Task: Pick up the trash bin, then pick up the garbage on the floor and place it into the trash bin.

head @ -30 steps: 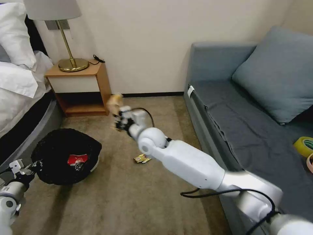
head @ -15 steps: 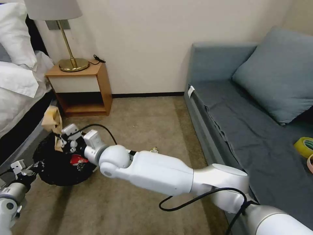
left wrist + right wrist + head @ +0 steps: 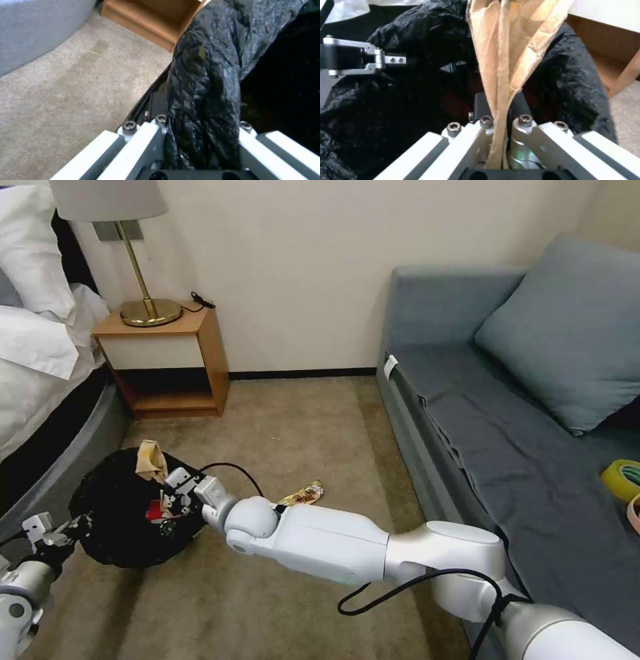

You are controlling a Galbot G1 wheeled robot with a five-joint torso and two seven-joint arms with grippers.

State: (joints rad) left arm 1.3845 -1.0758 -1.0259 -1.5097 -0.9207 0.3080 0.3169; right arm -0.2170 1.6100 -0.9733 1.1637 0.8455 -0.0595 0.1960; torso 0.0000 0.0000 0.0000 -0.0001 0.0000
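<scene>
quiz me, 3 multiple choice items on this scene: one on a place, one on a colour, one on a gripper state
1. Where is the gold-brown snack wrapper?
A. on the carpet beside the right arm
B. on the sofa
C. inside the bin

2. What colour is the bag lining the trash bin?
A. white
B. black
C. blue

3. What is the right gripper doing?
A. hanging open over the carpet
B. clamped on the bin rim
C. shut on the brown paper

Answers:
1 A, the wrapper lies on the floor.
2 B, crinkly black plastic drapes the rim.
3 C, its fingers pinch the paper over the bin; the left gripper holds the rim.
</scene>
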